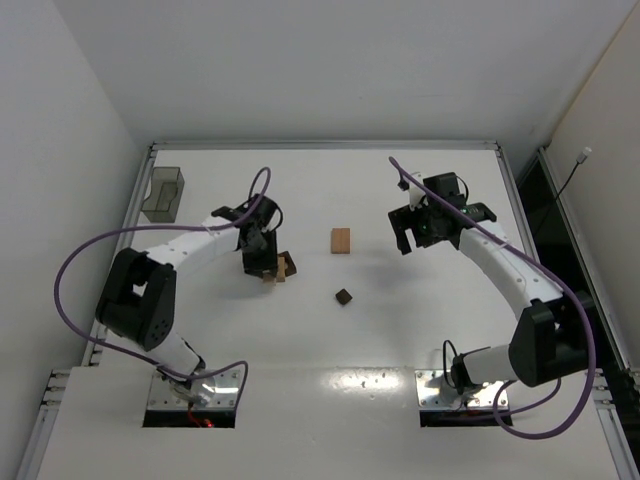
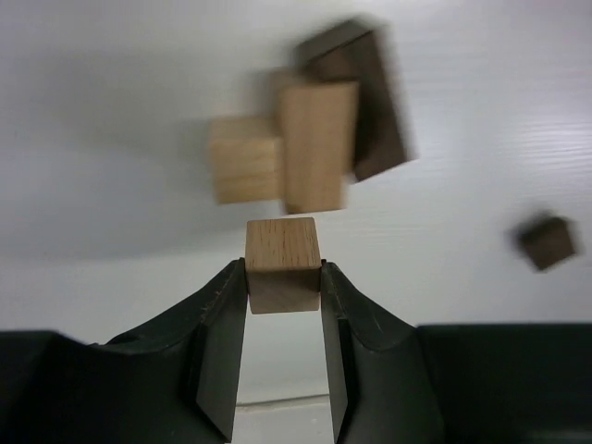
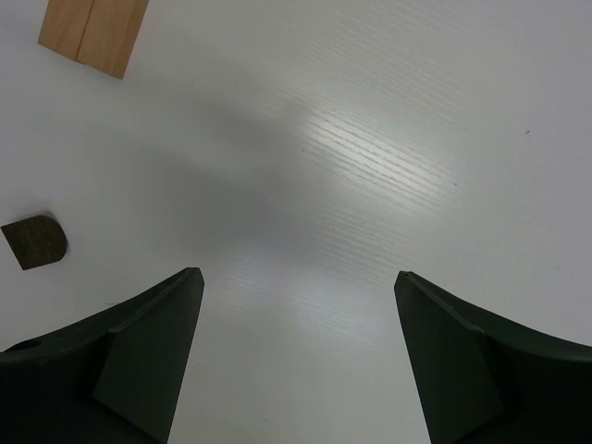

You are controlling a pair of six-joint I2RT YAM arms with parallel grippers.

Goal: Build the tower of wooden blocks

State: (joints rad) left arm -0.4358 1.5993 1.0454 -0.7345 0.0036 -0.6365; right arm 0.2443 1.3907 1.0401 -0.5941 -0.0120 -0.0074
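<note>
Tower: a low cluster of tan and dark brown blocks (image 1: 281, 267) on the worktop (image 1: 400, 340), left of its middle.
Tower close up: blurred in the left wrist view. Two tan pieces sit side by side and touch a dark brown bar (image 2: 375, 102) behind them; how many layers there are cannot be told.
Left claw: the left claw (image 2: 283, 274) is closed on a tan cube (image 2: 282, 248), one finger on each side, just on the near side of the tower.
Tan blocks: two tan blocks lie flat to the right of the tower, apart from it.
Dark block: a small dark block (image 1: 344, 296) lies right of the tower and nearer the arm bases, with one rounded end.
Right claw: the right claw (image 3: 298, 277) is spread wide, holds nothing and hangs over bare worktop well right of the tower, beyond the loose blocks.
Bin: a grey bin (image 1: 163, 194) stands far left of the tower, by the left rail.
Edges: a raised rail frames the worktop, with white walls behind and to the left.
Room: bare white surface stretches from the tower toward the arm bases.
</note>
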